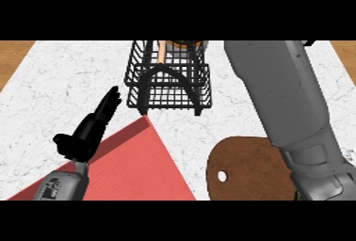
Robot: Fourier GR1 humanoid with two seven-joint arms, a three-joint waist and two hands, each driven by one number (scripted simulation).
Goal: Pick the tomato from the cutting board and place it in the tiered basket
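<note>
My left hand (pixel 89 129) shows at the near left, fingers straight and pointing up toward the far side, thumb out to the left, holding nothing. It hangs above the left edge of a red mat (pixel 132 169) that spreads as a triangle across the near left of the white marbled counter (pixel 62 84).

My right forearm (pixel 285 108) comes in as a long grey column on the right, running from the near edge up to the far edge of the view. Its hand lies beyond what I can see, so I cannot tell how its fingers stand or whether it carries anything.

Just left of that forearm, at the near side, lies the round brown cutting board (pixel 243 164), with a small white hole near its near-left rim. I see no tomato on its visible part.

At the far centre stands the black wire tiered basket (pixel 169 82), with something orange and tan partly showing at its top, too hidden for me to identify.
</note>
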